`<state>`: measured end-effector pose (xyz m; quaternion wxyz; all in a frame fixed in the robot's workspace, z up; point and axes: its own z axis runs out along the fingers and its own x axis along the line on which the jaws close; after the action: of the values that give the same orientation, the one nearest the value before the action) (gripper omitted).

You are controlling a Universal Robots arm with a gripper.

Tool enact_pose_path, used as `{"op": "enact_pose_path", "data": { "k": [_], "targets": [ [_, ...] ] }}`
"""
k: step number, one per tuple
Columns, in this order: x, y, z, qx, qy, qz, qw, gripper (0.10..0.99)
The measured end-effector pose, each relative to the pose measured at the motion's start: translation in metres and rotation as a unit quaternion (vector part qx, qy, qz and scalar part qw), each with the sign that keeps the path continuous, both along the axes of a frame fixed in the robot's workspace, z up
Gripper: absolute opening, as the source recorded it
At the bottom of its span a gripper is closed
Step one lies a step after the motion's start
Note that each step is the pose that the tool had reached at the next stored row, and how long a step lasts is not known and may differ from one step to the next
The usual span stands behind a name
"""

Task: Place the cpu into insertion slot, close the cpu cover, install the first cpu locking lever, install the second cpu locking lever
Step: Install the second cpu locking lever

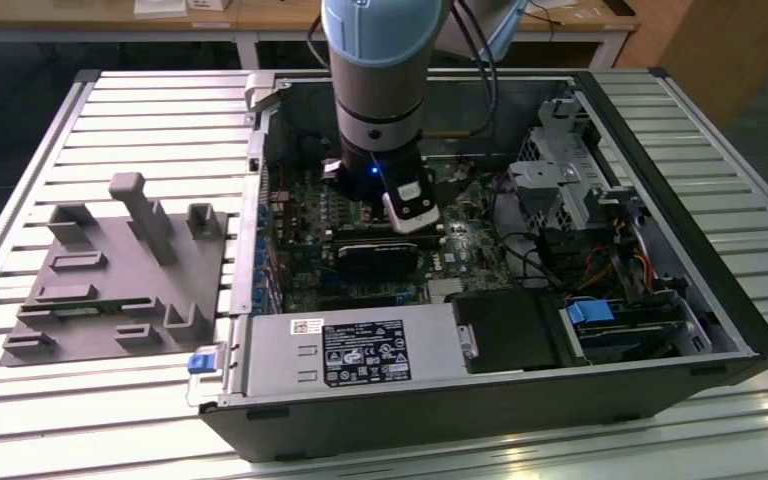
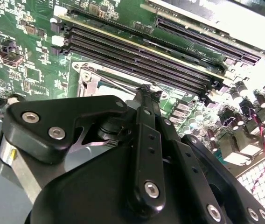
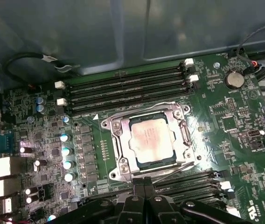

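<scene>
Surface: we see a slatted metal bench (image 1: 117,120) carrying everything, with wooden desks behind it.
Left side: a grey plastic fixture (image 1: 117,275) with upright posts sits on the exterior view's left, well apart from the work.
Middle: the open computer case (image 1: 704,300) lies on its side, and the arm (image 1: 373,80) reaches straight down into it over the green board (image 3: 226,121).
Chip: in the first wrist view the cpu (image 3: 150,138) lies flat in its socket, its pale metal top showing through the window of the cpu cover (image 3: 115,132), which we judge to be lowered around it.
Levers: thin wire levers run along the socket's edges; we cannot tell whether either is latched.
Claw: the gripper (image 3: 145,183) hangs just beside the socket's near edge, its black fingertips drawn together with nothing between them.
Right side: a drive cage (image 1: 564,165) and loose cables fill the case's right end.
Near edge: the power supply (image 1: 351,350) lies along the case's near wall.
Risk: we judge that a fingertip could slide off a thin springy lever and strike the board, or that pressing off-centre could leave the cover unclamped.
</scene>
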<state>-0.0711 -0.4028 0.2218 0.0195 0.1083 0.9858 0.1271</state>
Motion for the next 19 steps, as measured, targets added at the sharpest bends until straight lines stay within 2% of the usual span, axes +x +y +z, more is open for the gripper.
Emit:
{"op": "enact_pose_path", "data": {
  "k": [11, 15, 19],
  "targets": [
    [-0.0044, -0.0093, -0.0076, 0.0244, 0.0, 0.001, 0.9997, 0.102],
    [-0.0075, -0.0102, -0.0103, 0.0294, 0.0, 0.002, 0.9996, 0.102],
    [-0.0113, -0.0103, -0.0129, 0.031, 0.0, 0.002, 0.9995, 0.102]
  ]
}}
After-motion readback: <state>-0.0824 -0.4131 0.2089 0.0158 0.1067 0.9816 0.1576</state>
